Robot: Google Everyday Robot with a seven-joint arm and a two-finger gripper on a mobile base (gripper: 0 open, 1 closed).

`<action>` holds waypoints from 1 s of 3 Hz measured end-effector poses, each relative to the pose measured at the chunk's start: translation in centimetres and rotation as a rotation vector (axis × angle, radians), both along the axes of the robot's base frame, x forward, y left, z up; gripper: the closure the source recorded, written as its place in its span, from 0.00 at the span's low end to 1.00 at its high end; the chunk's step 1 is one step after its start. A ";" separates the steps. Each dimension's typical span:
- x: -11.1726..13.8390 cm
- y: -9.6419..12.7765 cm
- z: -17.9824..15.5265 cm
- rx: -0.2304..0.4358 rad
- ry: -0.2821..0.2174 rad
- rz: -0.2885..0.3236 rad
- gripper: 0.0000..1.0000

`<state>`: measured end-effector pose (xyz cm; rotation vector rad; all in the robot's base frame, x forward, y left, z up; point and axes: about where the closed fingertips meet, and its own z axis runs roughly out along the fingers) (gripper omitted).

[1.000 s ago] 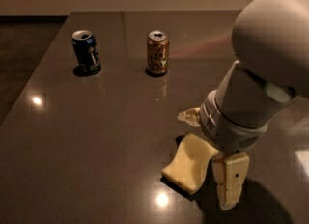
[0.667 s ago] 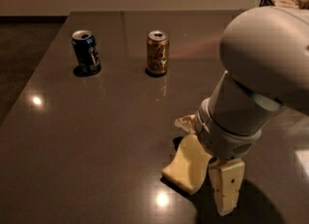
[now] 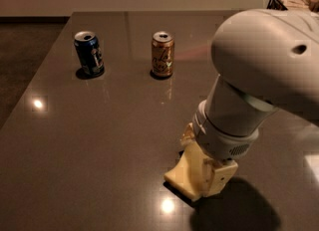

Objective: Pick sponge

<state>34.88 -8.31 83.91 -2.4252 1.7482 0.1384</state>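
The pale yellow sponge (image 3: 179, 174) lies on the dark table (image 3: 99, 135) at the near right. Most of it shows; only its right part is hidden under the gripper and arm. My gripper (image 3: 212, 179), cream coloured, hangs from the big white arm (image 3: 259, 70) and is down at the sponge, right over its right part. I cannot tell whether it touches the sponge.
A blue soda can (image 3: 89, 53) stands at the far left and a brown-orange can (image 3: 163, 54) at the far middle, both upright. A dark box-like thing (image 3: 291, 0) sits at the far right corner. The table's left edge runs diagonally near the blue can.
The arm has swung left and come lower over the sponge, and now hides more of it. The sponge and the cans have stayed in place.
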 end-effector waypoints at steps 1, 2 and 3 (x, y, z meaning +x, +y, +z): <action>0.9 0.2 1.0 -0.014 0.007 -0.028 0.64; 2.0 -0.1 2.7 0.003 0.045 -0.076 0.86; 3.8 -0.8 6.9 0.062 0.053 -0.140 1.00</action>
